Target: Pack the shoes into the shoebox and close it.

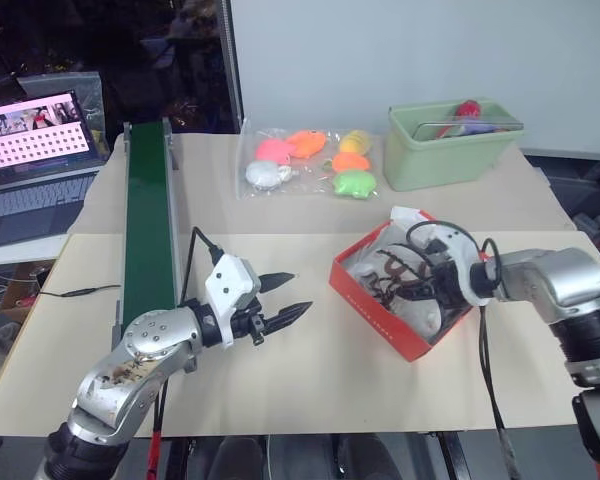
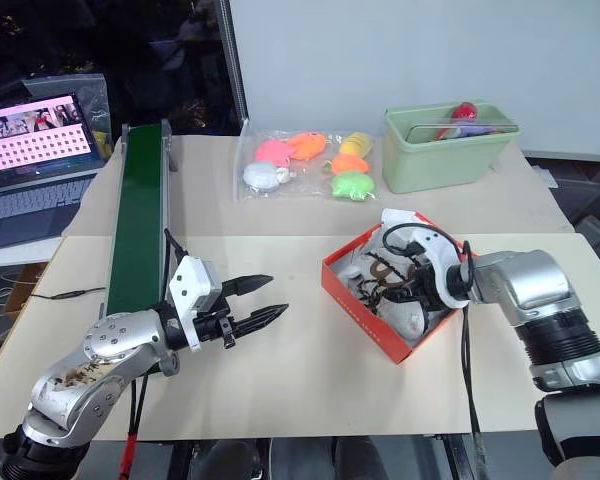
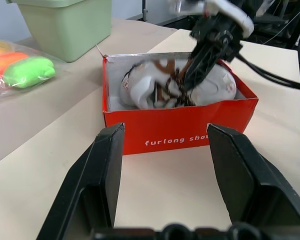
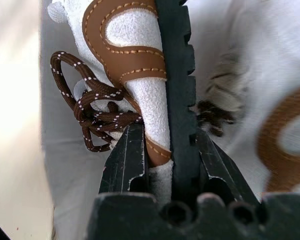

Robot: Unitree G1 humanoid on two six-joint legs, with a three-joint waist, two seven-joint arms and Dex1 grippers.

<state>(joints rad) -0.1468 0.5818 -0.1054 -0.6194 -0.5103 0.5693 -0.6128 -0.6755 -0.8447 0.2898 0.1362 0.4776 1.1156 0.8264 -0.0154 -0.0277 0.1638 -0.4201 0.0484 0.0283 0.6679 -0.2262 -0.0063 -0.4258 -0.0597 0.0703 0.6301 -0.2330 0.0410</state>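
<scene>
The right gripper (image 4: 162,150) reaches down into the small orange-red cardboard shoebox (image 1: 365,297), which sits open on the beige table (image 1: 310,370). Its two black fingers (image 4: 130,160) are pinched narrowly on the edge of a small whitish-grey shoe (image 4: 140,85) with brown leather trim and a black toothed sole, gripping the fabric and sole between them. Just beside the fingertips, a tangle of dark brown speckled laces (image 4: 90,110) spills off the shoe onto the white lining of the box. A second shoe (image 4: 285,140) with the same brown trim lies on the other side of the sole, also inside the box.

The left gripper (image 1: 285,297) hangs level above the table, well apart from the box and pointing toward it, its fingers (image 3: 102,180) spread about halfway and holding nothing. Straight ahead of it stands the printed orange-red front wall of the box, with both shoes visible over the rim.

Beyond the box from the left gripper stand a pale green plastic bin (image 1: 450,150) and a clear bag of coloured squishy toys (image 1: 315,160). On the outer side of the left arm runs a long dark green conveyor strip (image 1: 147,220), with an open laptop (image 1: 35,150) beyond it.
</scene>
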